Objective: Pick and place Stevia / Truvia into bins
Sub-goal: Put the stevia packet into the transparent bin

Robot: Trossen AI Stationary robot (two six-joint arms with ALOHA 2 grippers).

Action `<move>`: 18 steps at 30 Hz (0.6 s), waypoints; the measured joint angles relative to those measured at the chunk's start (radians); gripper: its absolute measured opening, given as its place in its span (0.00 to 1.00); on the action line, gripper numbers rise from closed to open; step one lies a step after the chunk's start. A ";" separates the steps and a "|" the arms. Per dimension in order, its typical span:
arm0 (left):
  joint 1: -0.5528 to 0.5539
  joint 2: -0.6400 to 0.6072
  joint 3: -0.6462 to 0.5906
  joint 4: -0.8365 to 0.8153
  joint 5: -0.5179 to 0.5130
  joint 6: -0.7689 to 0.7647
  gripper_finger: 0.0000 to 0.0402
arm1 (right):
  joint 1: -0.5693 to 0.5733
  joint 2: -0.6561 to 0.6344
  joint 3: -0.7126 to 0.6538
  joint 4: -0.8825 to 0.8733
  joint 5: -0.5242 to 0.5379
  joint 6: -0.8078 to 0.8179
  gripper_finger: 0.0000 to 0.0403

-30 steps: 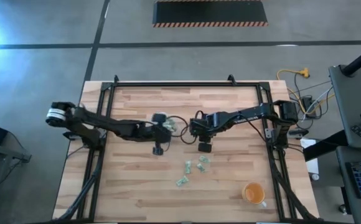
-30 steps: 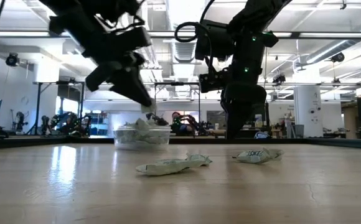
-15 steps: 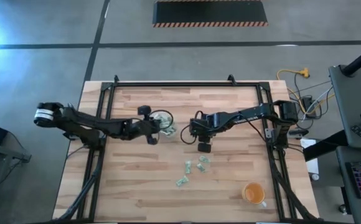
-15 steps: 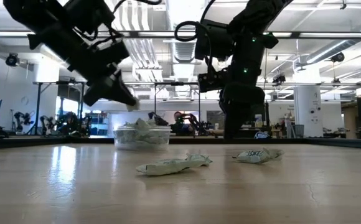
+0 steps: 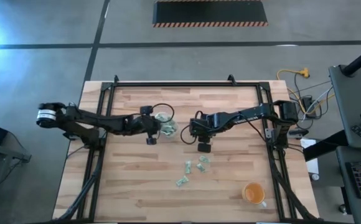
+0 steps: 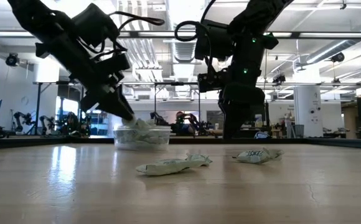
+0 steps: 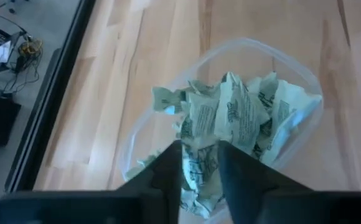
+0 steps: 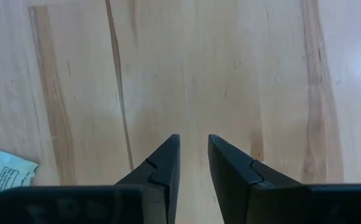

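Note:
The clear bin stands mid-table, heaped with crumpled pale green Stevia packets. My left gripper slants down over the bin's left rim, opening to let go of one packet. Four loose packets lie flat on the wood toward the near edge; two of them show in the low view. My right gripper hangs over bare wood to the right of the bin, pointing down, fingers nearly together on nothing. One packet's corner shows beside it. My left gripper is opening to release a crumpled packet between its two fingers, coming slanting down from the table's left. The packet sits over the heap inside the bin; whether it rests on the heap I cannot tell.
An orange cup with a handle stands near the table's near right corner. A black frame runs along the far and side edges. Bare wood lies between the bin and the loose packets.
My left gripper drew back toward the table's left and rose, turning about its wrist, then came down toward the bin's left rim, shut at first and now opening.

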 joint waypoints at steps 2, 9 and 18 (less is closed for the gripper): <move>0.000 0.008 0.000 0.002 0.000 -0.001 0.27 | 0.000 0.000 0.000 0.000 0.000 0.000 0.17; 0.000 0.001 0.000 -0.005 -0.002 -0.002 0.48 | 0.000 0.000 0.000 0.000 0.000 -0.001 0.18; 0.000 -0.056 0.003 -0.010 -0.006 -0.002 0.54 | 0.000 0.000 0.000 0.000 0.000 -0.003 0.20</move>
